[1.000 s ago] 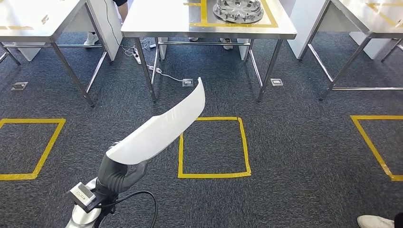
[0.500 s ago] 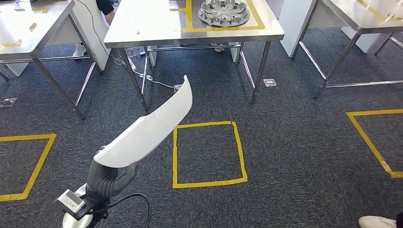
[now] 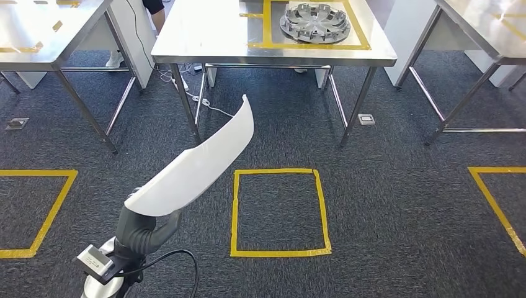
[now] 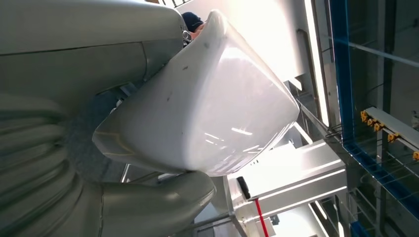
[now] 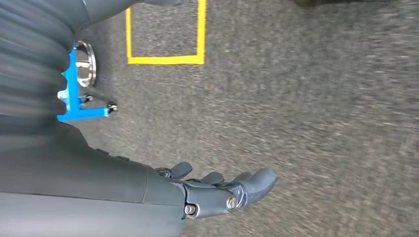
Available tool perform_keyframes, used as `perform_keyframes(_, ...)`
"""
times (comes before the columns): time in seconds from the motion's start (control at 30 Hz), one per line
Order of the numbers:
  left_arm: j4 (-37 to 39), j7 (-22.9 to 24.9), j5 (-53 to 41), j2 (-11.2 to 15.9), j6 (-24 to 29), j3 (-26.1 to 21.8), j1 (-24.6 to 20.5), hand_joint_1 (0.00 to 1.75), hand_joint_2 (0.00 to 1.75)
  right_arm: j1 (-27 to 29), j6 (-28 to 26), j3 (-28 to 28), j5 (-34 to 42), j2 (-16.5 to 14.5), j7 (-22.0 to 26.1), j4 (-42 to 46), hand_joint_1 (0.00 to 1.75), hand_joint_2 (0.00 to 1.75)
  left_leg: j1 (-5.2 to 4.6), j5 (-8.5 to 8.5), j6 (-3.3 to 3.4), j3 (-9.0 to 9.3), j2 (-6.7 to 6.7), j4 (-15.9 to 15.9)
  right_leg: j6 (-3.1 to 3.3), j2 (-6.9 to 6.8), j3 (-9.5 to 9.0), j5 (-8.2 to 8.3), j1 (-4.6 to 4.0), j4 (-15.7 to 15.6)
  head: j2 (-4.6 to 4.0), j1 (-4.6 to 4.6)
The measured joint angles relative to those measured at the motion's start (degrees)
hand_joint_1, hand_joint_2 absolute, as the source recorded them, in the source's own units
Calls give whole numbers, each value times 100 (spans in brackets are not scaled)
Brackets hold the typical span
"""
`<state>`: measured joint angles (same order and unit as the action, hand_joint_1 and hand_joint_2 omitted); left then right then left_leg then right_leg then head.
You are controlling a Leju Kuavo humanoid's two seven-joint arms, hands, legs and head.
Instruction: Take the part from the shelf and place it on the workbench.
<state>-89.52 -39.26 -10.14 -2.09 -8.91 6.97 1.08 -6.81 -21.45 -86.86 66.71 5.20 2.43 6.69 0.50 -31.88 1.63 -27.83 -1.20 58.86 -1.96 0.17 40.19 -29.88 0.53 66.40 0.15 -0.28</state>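
Far left, a steel side table (image 3: 46,37) with yellow tape marks, not the target by the look of it. Left hand (image 3: 147,228) low in the head view, gripping the near end of the white curved panel (image 3: 198,164); the left wrist view shows the thumb (image 4: 163,197) hooked under one edge and the palm backing the other side, so the part is clamped at one end only. The panel juts forward and up over the carpet, likely held out like this to keep its long free end off the robot's body and the table legs. Just right of it, a yellow tape square (image 3: 280,212) on the floor, probably the standing mark for the workbench (image 3: 205,37) ahead. On that bench a grey wheel cover (image 3: 314,22) sits inside a taped outline; the bare steel to its left looks like the spot for the part. Right hand (image 5: 222,190) hangs over the carpet, fingers loosely extended, holding nothing: not needed for this carry.
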Motion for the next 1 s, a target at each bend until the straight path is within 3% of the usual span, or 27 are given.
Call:
perform_keyframes(0.07, 11, 1, -5, -4, -5, -1, -15, 175, 175, 14, -6, 0, 7, 0, -14, 1, 0, 175, -16, -143, -57, 128, -8, -22, 50, -6, -119, 506, -23, -550, 0, 21)
perform_keyframes(0.1, 16, 2, -9, -5, -7, -1, -22, 175, 175, 21, -7, 0, 10, 0, -21, 1, 0, 175, -24, -180, -98, 186, -13, -32, 85, -7, -149, 611, -31, -663, 0, 27)
perform_keyframes(0.2, 15, 2, -17, -7, -12, 0, -51, 175, 175, 18, -7, 0, 14, -2, -32, 2, 0, 175, -32, -152, -213, 273, -1, 80, 219, 0, -315, 547, -21, -731, 0, 12)
perform_keyframes(0.23, 15, 2, -18, -7, -13, 2, -69, 175, 175, 16, -8, 0, 14, -2, -40, 2, 0, 175, -32, -129, -235, 174, 13, 294, 257, 0, -395, 517, -14, -747, 0, -5)
perform_keyframes(0.3, 21, 2, -20, -8, -14, 5, -91, 175, 175, 16, -8, 0, 11, -2, -67, 2, 0, 175, -27, -224, -261, -250, 37, 988, 302, -1, -543, 425, -8, -771, 0, -45)
perform_keyframes(0.37, 38, 1, -19, -8, -14, 6, -93, 175, 175, 23, -1, 0, 5, -2, -92, 2, 0, 175, -27, -589, -279, -749, 41, 1529, 317, 2, -674, 301, -12, -774, 0, -75)
perform_keyframes(0.4, 49, 0, -17, -7, -13, 7, -89, 175, 175, 28, 4, -1, 1, -2, -98, 2, 0, 175, -28, -738, -283, -910, 42, 1590, 320, 6, -758, 231, -14, -775, 0, -86)
perform_keyframes(0.43, 60, -2, -14, -7, -10, 7, -87, 175, 175, 33, 12, -1, -4, -3, -101, 2, 0, 175, -29, -761, -277, -992, 43, 1490, 320, 10, -851, 160, -16, -775, 0, -100)
perform_keyframes(0.47, 67, -6, -11, -6, -6, 7, -87, 175, 175, 36, 19, -2, -10, -4, -102, 2, 0, 175, -32, -611, -255, -1003, 46, 1248, 316, 12, -946, 91, -18, -776, 0, -116)
perform_keyframes(0.53, 74, -21, 0, -3, 5, 6, -81, 175, 175, 36, 26, -2, -18, -11, -102, 2, 0, 175, -56, 17, -191, -943, 69, 586, 289, 17, -1112, -54, -30, -772, 0, -149)
perform_keyframes(0.57, 76, -28, 6, -3, 10, 5, -75, 175, 175, 31, 27, -2, -20, -15, -103, 2, 0, 175, -69, 211, -161, -908, 81, 357, 261, 19, -1177, -133, -42, -770, 0, -158)
perform_keyframes(0.6, 76, -34, 11, -3, 14, 5, -66, 175, 175, 26, 27, -2, -21, -19, -103, 2, 0, 175, -79, 308, -139, -882, 89, 224, 229, 20, -1242, -199, -53, -761, 0, -161)
perform_keyframes(0.67, 66, -39, 17, -4, 17, 4, -58, 175, 175, 10, 27, -2, -25, -20, -104, 2, 0, 175, -65, 289, -87, -791, 81, 189, 154, 20, -1348, -255, -72, -702, 0, -153)
perform_keyframes(0.7, 54, -40, 20, -3, 21, 2, -56, 175, 175, 2, 27, -2, -27, -21, -103, 2, 0, 175, -48, 357, -53, -721, 84, 169, 124, 18, -1381, -264, -73, -611, 0, -145)
perform_keyframes(0.77, 31, -43, 23, -7, 28, -5, -55, 175, 175, -21, 29, -2, -33, -27, -107, 2, 0, 175, -21, 446, 13, -581, 99, 149, 70, 13, -1219, -360, -63, -188, 0, -109)
perform_keyframes(0.83, 17, -45, 24, -13, 37, -8, -39, 175, 175, -30, 32, -2, -37, -32, -120, 2, 0, 175, -18, 400, 38, -520, 103, 141, 23, 7, -775, -620, -46, 466, 0, -70)
perform_keyframes(0.9, 15, -44, 25, -14, 46, -11, -9, 175, 175, -12, 37, -3, -38, -32, -145, 2, 0, 175, -16, 331, 35, -465, 85, 135, -15, 7, -372, -836, -31, 817, 0, -44)
perform_keyframes(0.93, 15, -44, 25, -14, 51, -13, 3, 175, 175, -4, 39, -4, -38, -31, -161, 2, 0, 175, -15, 291, 28, -427, 75, 134, -20, 7, -287, -781, -25, 737, 0, -28)
perform_keyframes(0.97, 14, -44, 26, -14, 56, -14, 10, 175, 175, 0, 40, -4, -38, -31, -175, 2, 0, 175, -13, 251, 17, -381, 68, 134, -13, 7, -290, -594, -20, 484, 0, -13)
perform_keyframes(1.0, 12, -44, 26, -14, 61, -14, 13, 175, 175, 0, 40, -4, -38, -31, -186, 2, 0, 175, -12, 210, 3, -330, 65, 134, 6, 5, -365, -301, -18, 109, 0, -2)
